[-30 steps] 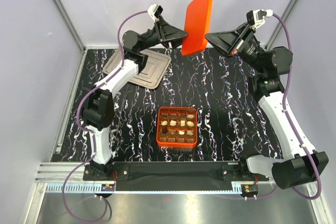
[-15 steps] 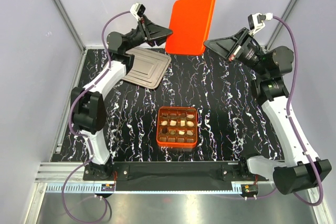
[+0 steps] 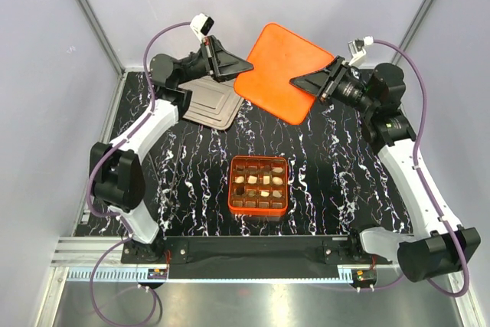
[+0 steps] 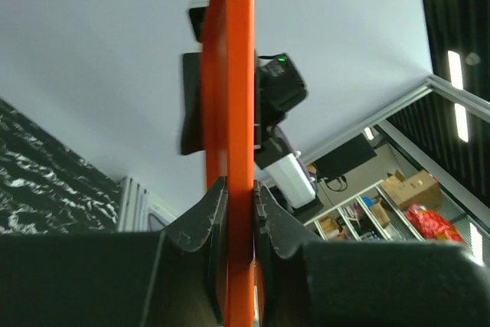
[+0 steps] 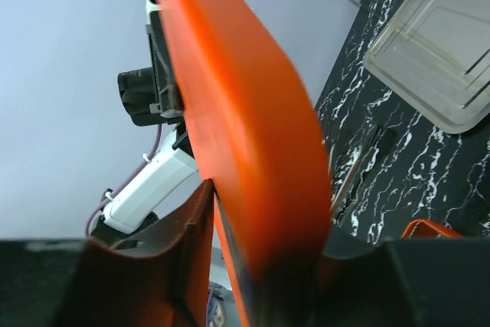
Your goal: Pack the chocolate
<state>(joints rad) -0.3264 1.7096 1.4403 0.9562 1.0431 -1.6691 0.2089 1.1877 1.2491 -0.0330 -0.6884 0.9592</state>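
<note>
The chocolate [image 3: 266,179] lies as small cream and brown pieces in the grid cells of the orange box [image 3: 231,186] at mid table. Above the table's far edge, an orange lid [image 3: 279,70] hangs tilted between both arms. My left gripper [image 3: 246,64] is shut on its left edge; in the left wrist view both fingers [image 4: 217,204] press the thin lid [image 4: 233,112]. My right gripper [image 3: 295,82] stands open around the lid's right edge. In the right wrist view the blurred lid [image 5: 237,112] slants across the gap between the parted jaws [image 5: 264,220].
A clear ribbed plastic tray [image 3: 218,101] lies flat at the back left of the black marbled table [image 3: 337,181], under the left gripper; it also shows in the right wrist view [image 5: 440,44]. Grey walls with metal posts close in the back and sides.
The lid has swung from upright to a low tilt and dropped a little. My left gripper has closed on its edge. My right jaws have parted from their grip.
</note>
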